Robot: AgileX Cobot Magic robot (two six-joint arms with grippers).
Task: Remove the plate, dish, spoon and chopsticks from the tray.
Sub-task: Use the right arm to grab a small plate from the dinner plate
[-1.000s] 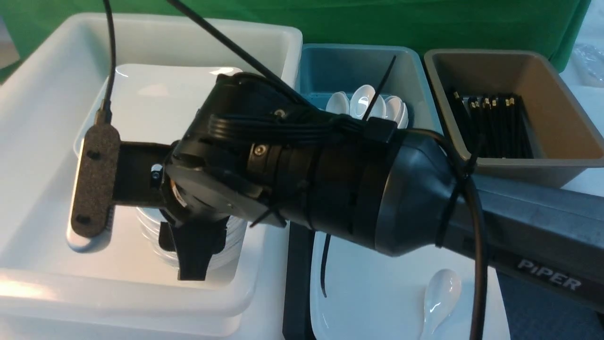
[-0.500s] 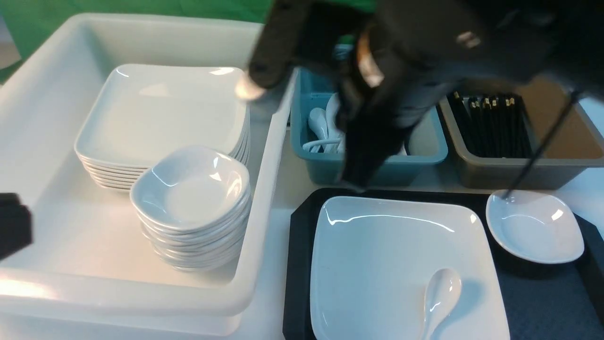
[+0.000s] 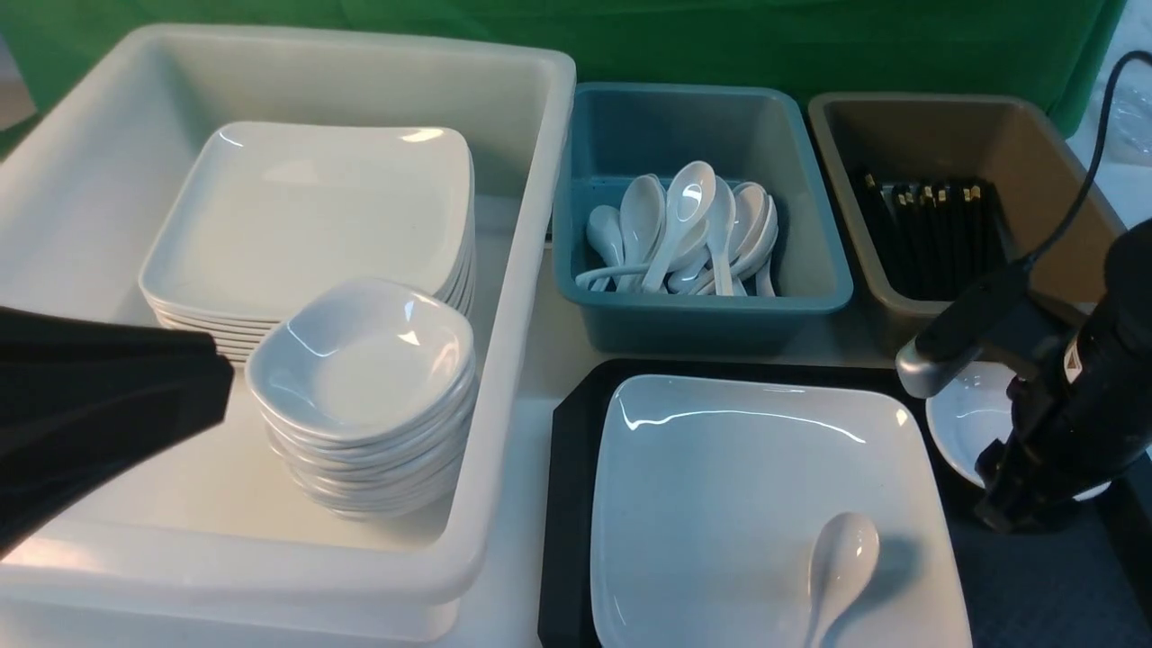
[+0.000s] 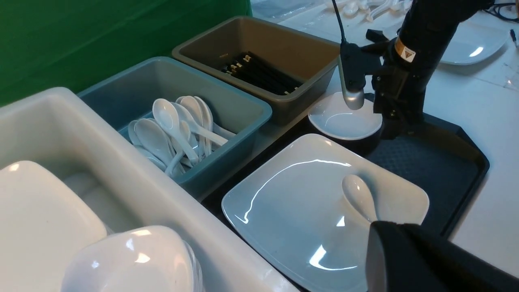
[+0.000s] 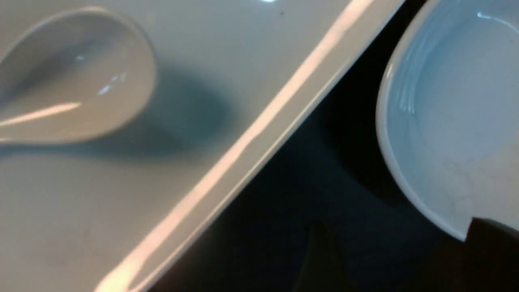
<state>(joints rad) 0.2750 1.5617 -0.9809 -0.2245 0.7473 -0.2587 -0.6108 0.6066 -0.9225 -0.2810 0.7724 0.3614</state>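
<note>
Right gripper [image 3: 1003, 511] swung off white tub [image 3: 531, 270] down to small dish [image 3: 967, 418] on tray [image 3: 567, 504], jaws wide astride its rim. Left gripper [image 3: 202, 387] pinched closed. Glossy square plate [image 3: 720, 504] with spoon [image 3: 841, 558] lay on tray; teal bin [image 3: 702, 317], brown bin [image 3: 900, 153] behind.

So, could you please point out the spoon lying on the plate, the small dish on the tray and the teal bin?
spoon [image 3: 846, 553], front view, on its bowl.
small dish [image 4: 342, 121], left wrist view, inside its well.
teal bin [image 3: 702, 328], front view, on its front wall.
</note>
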